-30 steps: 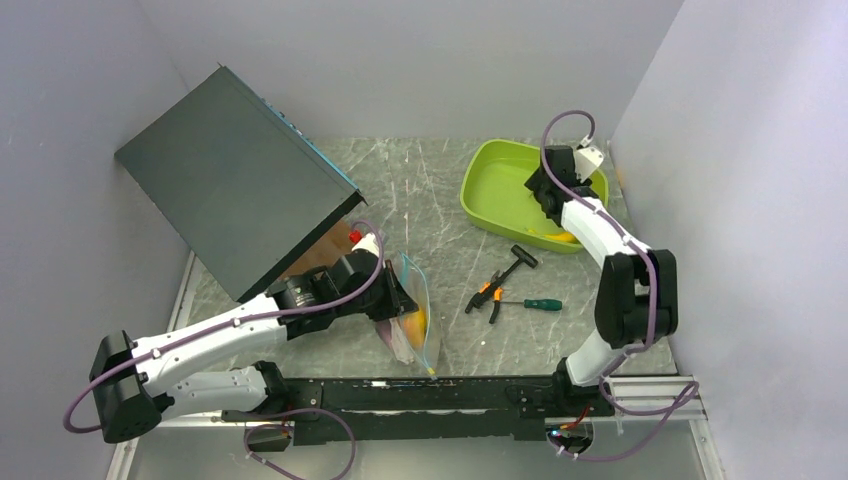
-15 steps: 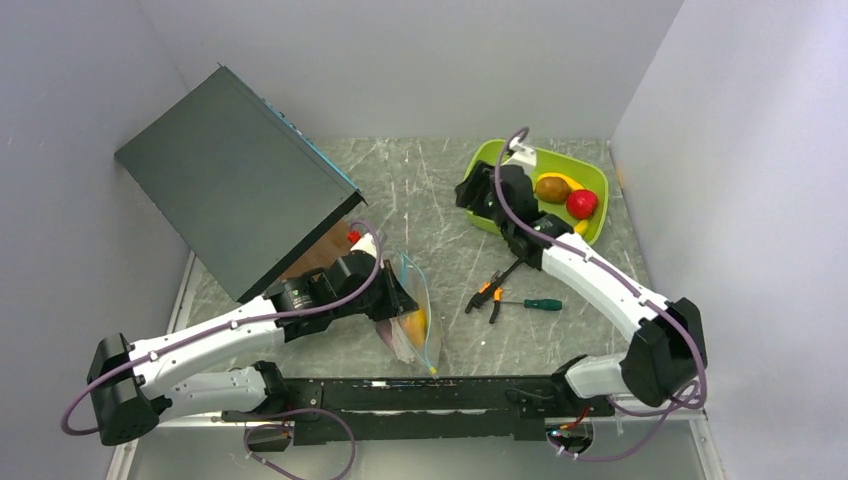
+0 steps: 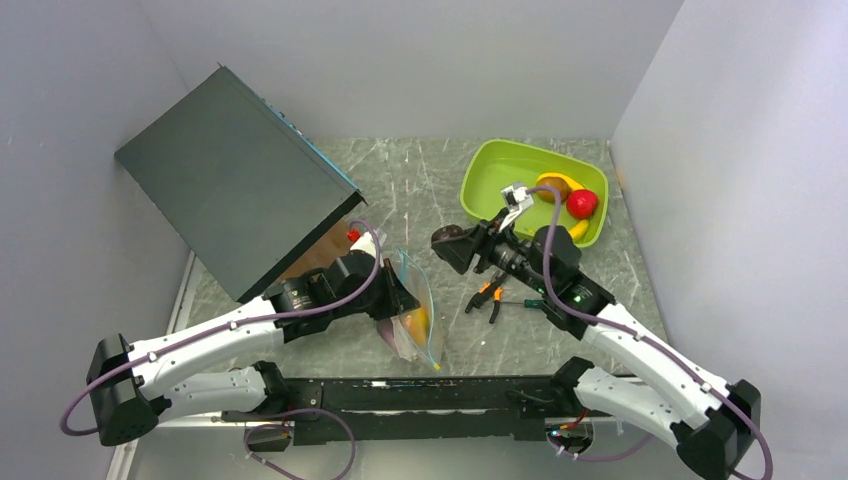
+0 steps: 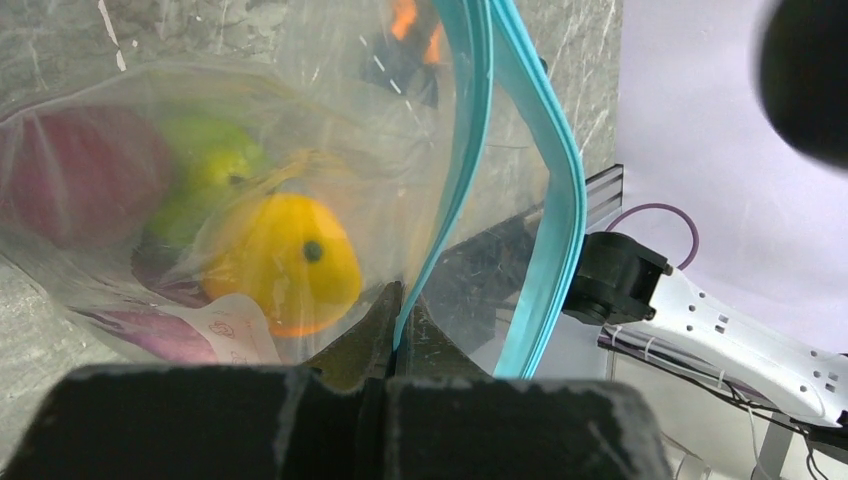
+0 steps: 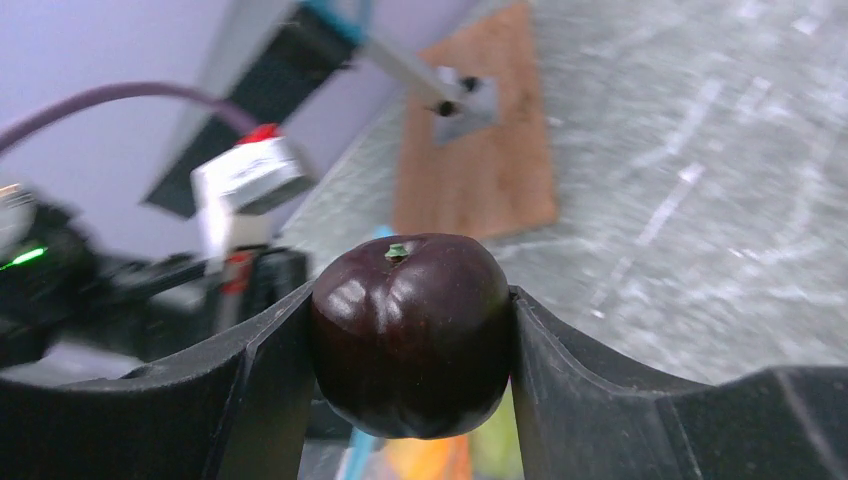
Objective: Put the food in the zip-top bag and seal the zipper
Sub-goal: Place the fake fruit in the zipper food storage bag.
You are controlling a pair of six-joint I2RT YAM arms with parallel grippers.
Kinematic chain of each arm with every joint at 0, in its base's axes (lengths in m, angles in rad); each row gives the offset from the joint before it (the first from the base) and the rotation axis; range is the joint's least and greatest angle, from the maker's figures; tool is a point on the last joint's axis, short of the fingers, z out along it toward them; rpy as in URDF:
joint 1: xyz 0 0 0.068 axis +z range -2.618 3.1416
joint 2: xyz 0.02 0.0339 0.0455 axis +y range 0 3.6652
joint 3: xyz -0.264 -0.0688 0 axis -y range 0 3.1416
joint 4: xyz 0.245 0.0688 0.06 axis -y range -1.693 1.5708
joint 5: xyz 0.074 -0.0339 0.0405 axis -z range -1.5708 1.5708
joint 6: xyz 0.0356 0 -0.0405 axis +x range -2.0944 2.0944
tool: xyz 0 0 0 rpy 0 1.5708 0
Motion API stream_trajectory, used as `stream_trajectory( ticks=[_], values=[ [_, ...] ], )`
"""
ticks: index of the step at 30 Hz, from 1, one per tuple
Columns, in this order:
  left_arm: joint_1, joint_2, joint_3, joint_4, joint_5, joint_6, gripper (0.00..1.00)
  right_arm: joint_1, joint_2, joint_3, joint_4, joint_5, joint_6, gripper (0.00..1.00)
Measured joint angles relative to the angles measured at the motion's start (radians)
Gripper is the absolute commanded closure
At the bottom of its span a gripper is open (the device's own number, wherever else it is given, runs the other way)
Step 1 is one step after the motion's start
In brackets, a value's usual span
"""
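My right gripper is shut on the dark plum and holds it in the air right of the zip-top bag. My left gripper is shut on one side of the bag's blue-green zipper, which keeps the bag's mouth open. In the bag lie an orange, a green apple and purple food. In the lime-green tray lie a brown pear, a red fruit and yellow bananas.
Black-and-orange pliers and a green-handled screwdriver lie on the table under my right arm. A large dark box leans at the back left, with a wooden board below it.
My right arm has swung from the tray leftwards toward the bag, carrying the dark plum. The left arm and the bag have stayed in place.
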Motion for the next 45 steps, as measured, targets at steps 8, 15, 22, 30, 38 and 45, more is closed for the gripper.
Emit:
stream_trajectory(
  ticks=[8,15,22,30,38,45],
  values=[
    [-0.002,0.0,-0.005,0.003,-0.005,0.0,1.0,0.117,-0.044,-0.026,0.144,-0.288,-0.036,0.85],
    [-0.002,0.005,0.001,0.002,-0.005,0.003,1.0,0.276,-0.046,-0.1,0.174,-0.274,-0.112,0.76],
    [0.0,0.006,0.003,-0.014,-0.025,0.011,1.0,0.314,-0.047,-0.148,0.238,-0.172,-0.176,0.64],
    [0.0,0.004,0.003,-0.034,-0.031,0.014,1.0,0.315,-0.011,-0.187,0.269,-0.068,-0.201,0.62],
    [-0.003,-0.027,0.003,-0.007,-0.026,0.011,1.0,0.322,-0.029,-0.226,0.185,0.111,-0.22,0.46],
    [-0.003,-0.028,0.003,-0.002,-0.024,0.01,1.0,0.33,-0.05,-0.225,0.119,0.159,-0.235,0.32]
  ],
)
